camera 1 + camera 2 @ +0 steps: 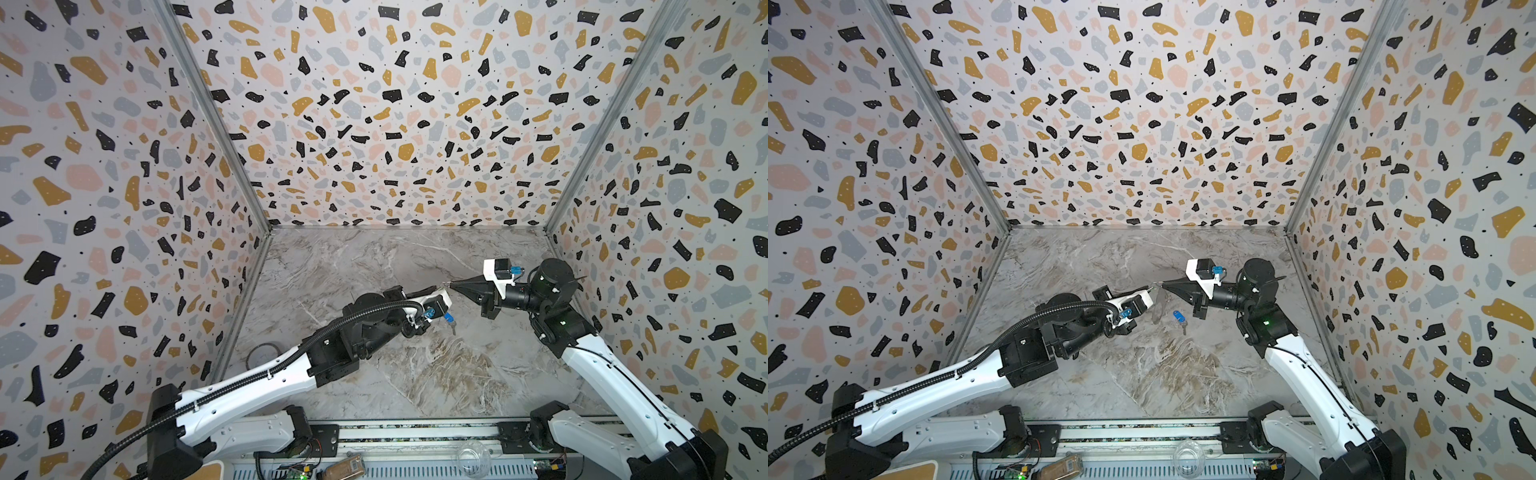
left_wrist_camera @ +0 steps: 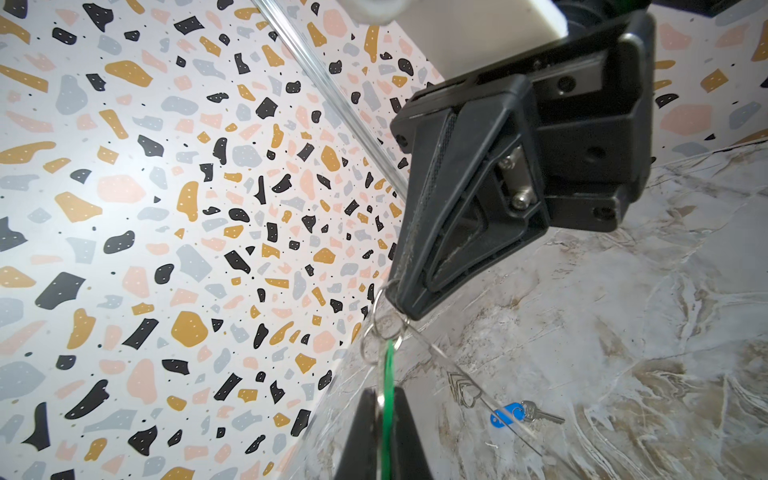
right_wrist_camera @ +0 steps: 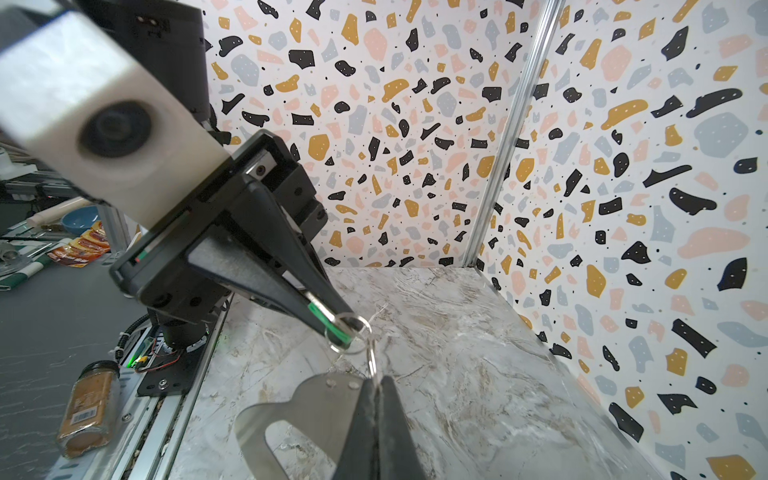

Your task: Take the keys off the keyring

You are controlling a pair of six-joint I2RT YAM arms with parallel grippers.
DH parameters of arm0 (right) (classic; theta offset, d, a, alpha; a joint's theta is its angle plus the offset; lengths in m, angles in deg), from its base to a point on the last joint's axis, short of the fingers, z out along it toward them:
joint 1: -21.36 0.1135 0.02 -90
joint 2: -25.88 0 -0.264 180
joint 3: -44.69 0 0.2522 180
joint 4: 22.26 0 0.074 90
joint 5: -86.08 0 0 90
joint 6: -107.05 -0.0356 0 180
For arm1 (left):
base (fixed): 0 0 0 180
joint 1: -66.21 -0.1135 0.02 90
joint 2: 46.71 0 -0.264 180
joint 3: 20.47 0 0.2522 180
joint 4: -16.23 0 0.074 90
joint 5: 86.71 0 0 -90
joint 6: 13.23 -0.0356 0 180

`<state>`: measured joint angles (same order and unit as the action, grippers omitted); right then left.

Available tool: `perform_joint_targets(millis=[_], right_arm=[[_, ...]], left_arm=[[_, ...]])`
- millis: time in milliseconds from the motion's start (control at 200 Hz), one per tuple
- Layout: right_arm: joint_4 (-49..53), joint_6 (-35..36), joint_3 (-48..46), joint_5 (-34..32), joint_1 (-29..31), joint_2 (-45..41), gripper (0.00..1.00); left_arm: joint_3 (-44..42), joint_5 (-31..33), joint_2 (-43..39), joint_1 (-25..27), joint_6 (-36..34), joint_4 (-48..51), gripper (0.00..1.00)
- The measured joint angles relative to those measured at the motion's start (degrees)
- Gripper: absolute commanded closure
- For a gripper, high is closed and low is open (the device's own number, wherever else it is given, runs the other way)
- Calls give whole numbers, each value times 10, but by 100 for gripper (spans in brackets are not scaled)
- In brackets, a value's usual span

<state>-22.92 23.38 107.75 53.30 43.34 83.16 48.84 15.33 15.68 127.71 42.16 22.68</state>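
Left fingers are pressed together on the green tag, which sits edge-on between them. I can't make out the key behind it. Right fingers are squeezed together on one of the ring links of the keyring. Its flat metal plate hangs free just beside them. The two arms meet tip to tip in mid-air above the tabletop. The blue-tag key lies flat on the tabletop below them, off the ring, so I'd call it half done.

Handling, as I read it:
- The whole assembly is light, so weight isn't your problem.
- The links look like thin, stiff, slick wire and could easily pop out of a pinch.
- The plate looks stiff but won't react any pull. Keep your hold on the metal link, not the plate.
- The tag is smooth, hard plastic and may pivot in the grip. Hold it close to its ring end.
- You'll likely need to walk the tag's ring around the coil rather than yank it. A straight pull risks slipping one grip and dropping everything.
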Motion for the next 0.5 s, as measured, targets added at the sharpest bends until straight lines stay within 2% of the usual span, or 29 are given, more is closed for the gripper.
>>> perform_joint_targets(millis=[501], right_arm=[[28, -9, 19, -26, 5, 2, 100]], left_arm=[[-1, 48, 3, 14, -8, -5, 100]])
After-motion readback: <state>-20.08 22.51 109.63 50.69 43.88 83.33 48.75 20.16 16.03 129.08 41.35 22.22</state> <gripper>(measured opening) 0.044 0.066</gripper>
